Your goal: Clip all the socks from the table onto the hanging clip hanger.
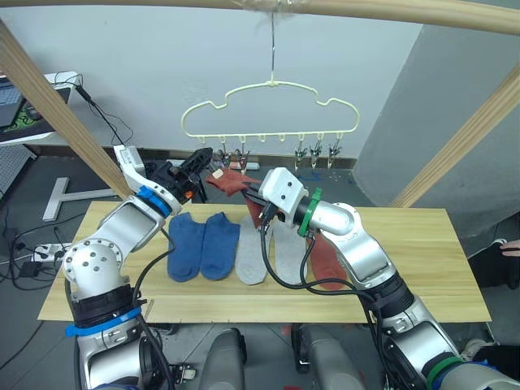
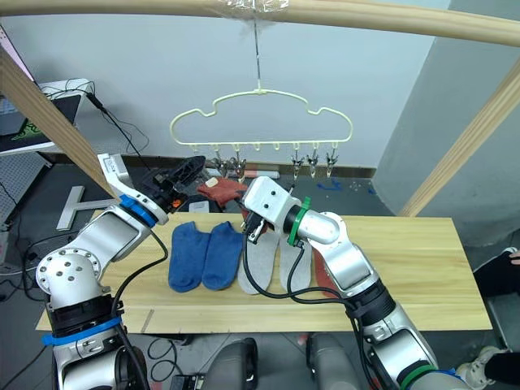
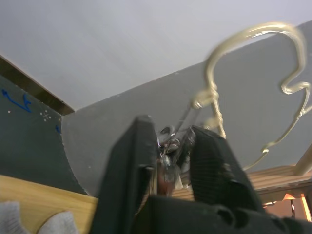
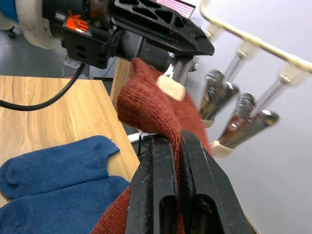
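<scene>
The pale wood bench (image 1: 422, 260) carries two blue socks (image 1: 201, 245), two light grey socks (image 1: 252, 252) and one rust-red sock (image 1: 327, 264) in a row. Above hangs the thin yellow clip hanger (image 1: 270, 110). The right hand (image 4: 168, 161) is clamped on a ribbed rust-red raised sock (image 4: 151, 109), its edge at the leftmost clip (image 4: 178, 68), which the left hand (image 3: 170, 151) pinches.

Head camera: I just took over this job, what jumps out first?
A rust-red sock is held up off the table, pinched in the right pincer just below the clip hanger. The left pincer is closed on one of the hanger's end clips, right beside the sock's top edge. Five socks lie in a row on the table: two blue socks, two grey, one red.
</scene>
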Controlling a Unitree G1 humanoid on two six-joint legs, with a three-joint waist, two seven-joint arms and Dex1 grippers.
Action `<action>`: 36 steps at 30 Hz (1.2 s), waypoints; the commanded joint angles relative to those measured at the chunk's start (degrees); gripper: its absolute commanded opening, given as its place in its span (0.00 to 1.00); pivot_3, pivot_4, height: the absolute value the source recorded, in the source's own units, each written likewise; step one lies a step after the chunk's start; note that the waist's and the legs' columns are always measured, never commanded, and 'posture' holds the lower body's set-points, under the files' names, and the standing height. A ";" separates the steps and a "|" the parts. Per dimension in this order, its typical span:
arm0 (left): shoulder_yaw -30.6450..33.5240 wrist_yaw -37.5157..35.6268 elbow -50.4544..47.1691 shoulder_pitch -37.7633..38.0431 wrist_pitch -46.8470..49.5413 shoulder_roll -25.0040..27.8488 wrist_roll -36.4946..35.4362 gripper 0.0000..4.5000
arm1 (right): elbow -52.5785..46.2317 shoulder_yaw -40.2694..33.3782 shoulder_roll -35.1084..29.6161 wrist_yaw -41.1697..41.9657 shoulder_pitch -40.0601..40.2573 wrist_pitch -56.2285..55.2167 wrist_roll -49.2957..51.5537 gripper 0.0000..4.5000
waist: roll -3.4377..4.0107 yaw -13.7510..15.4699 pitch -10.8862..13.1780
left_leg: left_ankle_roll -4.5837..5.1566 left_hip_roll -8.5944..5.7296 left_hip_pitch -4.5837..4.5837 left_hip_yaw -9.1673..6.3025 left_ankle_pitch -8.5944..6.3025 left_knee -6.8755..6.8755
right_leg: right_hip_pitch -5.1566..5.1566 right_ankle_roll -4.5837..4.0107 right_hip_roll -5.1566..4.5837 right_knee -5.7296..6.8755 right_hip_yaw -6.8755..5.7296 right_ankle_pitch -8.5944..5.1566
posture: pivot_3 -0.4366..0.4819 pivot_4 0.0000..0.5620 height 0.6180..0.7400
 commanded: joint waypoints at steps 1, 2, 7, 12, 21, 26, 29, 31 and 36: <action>0.92 -0.12 -2.70 0.43 -0.39 1.31 -2.59 0.60 | -0.88 0.04 0.68 0.39 -0.73 -1.33 0.43 0.00 | 0.00 0.09 0.00 | 0.00 -0.01 0.00 0.00 0.00 0.00 | 0.00 0.00 0.00 0.00 0.00 0.00 | 0.55 0.45 1.00; 1.26 -0.07 -2.90 0.72 -0.29 1.71 -3.02 0.67 | -0.68 0.16 0.78 0.44 -0.62 -1.33 0.46 0.00 | -0.01 0.08 0.00 | 0.00 -0.02 0.00 0.01 0.00 0.00 | 0.00 0.00 -0.01 0.00 0.00 0.00 | 0.55 0.45 1.00; 3.09 -0.93 -3.86 4.02 0.04 5.98 -3.64 1.00 | 0.45 0.17 2.18 0.78 -0.04 -0.09 1.80 0.00 | -0.01 0.00 0.00 | -0.01 0.02 0.01 0.03 0.00 -0.01 | -0.02 0.00 -0.05 -0.01 0.01 0.00 | 0.56 0.46 1.00; 2.64 -3.29 -6.44 7.71 0.01 11.19 -1.98 1.00 | 0.46 -3.45 7.90 0.39 1.01 12.01 9.38 0.00 | -0.04 0.28 0.02 | -0.04 0.11 -0.04 -0.17 0.00 -0.06 | -0.06 -0.09 -0.08 0.03 -0.05 -0.04 | 0.58 0.47 1.00; -3.81 -12.84 -13.33 10.22 -3.54 16.54 8.24 1.00 | -1.24 -2.84 4.95 2.95 2.42 19.49 12.35 0.65 | -0.03 1.64 0.03 | -0.04 0.03 -0.09 0.01 0.00 -0.06 | -0.07 -0.13 -0.16 -0.10 -0.05 -0.08 | 0.59 0.48 1.00; -8.11 -14.90 -14.41 10.74 -8.48 15.07 16.54 1.00 | -3.55 -3.90 2.15 3.39 4.50 20.55 13.38 1.00 | -0.02 1.91 0.03 | -0.03 0.01 -0.28 0.04 0.00 -0.06 | -0.25 -0.13 -0.32 -0.09 -0.04 -0.10 | 0.57 0.49 1.00; -12.63 -15.36 -15.31 11.15 -11.43 12.44 21.48 0.96 | -9.48 -6.22 -1.72 4.57 7.58 22.51 15.45 1.00 | 0.02 1.98 0.06 | -0.03 -0.01 -0.37 0.01 0.00 -0.06 | -0.32 -0.13 -0.32 -0.08 -0.06 -0.09 | 0.55 0.49 1.00; -14.56 -16.09 -14.43 10.93 -13.98 10.94 25.03 0.86 | -13.37 -7.83 -3.26 5.55 8.87 25.36 18.45 1.00 | 0.02 2.01 0.06 | -0.04 0.00 -0.45 -0.09 0.00 -0.05 | -0.34 -0.12 -0.31 -0.09 -0.06 -0.10 | 0.54 0.49 1.00; -22.35 -19.68 -10.09 8.18 -24.08 7.54 37.62 0.50 | -21.88 -13.84 -5.02 2.36 9.23 30.45 23.51 1.00 | 0.02 1.71 0.06 | -0.04 -0.09 -0.55 -0.06 0.00 -0.01 | -0.48 -0.12 -0.23 -0.04 -0.05 -0.09 | 0.49 0.47 1.00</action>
